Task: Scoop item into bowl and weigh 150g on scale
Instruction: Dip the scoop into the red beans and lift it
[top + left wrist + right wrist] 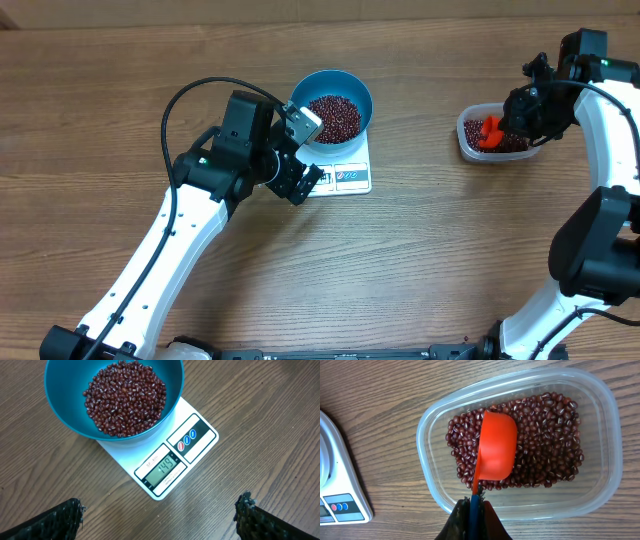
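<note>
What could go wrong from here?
1. Overshoot: the display reads 149, so a full scoop from the tub would likely push past the target. Only a few more beans seem needed.
2. The open left gripper hovers close to the scale. A bump could shift the bowl or skew the reading.

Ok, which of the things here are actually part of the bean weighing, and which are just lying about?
In use: beans, blue bowl, white scale, clear tub, orange scoop, right hand shut on the scoop.
Not in use: left hand, open and holding nothing; wooden table.
</note>
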Tool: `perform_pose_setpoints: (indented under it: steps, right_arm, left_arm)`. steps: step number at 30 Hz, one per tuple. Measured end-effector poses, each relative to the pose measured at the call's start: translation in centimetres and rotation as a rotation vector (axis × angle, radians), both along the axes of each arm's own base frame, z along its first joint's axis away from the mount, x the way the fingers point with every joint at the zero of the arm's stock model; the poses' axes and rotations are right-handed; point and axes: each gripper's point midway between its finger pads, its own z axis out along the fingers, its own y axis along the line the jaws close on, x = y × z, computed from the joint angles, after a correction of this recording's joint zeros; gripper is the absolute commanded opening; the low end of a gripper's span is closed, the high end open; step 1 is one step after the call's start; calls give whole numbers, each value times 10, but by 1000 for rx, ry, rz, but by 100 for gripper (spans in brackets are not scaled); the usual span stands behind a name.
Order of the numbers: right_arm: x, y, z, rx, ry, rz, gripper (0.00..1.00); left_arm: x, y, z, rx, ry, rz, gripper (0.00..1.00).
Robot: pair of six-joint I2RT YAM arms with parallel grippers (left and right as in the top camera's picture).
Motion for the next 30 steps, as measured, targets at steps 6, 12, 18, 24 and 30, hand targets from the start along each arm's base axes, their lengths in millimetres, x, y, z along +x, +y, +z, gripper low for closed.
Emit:
perform_pose_setpoints:
  steps: [6, 12, 18, 24, 30]
  right_arm:
    - [-3, -1, 0, 16, 9, -7, 4]
    - [-5, -16, 19, 78, -7, -54, 4]
    - [-13, -21, 38, 155, -27, -65, 4]
    - [-16, -2, 60, 250, -74, 0, 4]
    - [-18, 9, 85, 307, -98, 26, 4]
  left_arm:
    - [0, 0, 0, 0, 0, 1, 100]
    - [0, 0, 0, 0, 0, 1, 100]
    - [0, 0, 0, 0, 0, 0, 99]
    - [0, 0, 0, 0, 0, 0, 100]
    - [0, 0, 0, 0, 0, 0, 100]
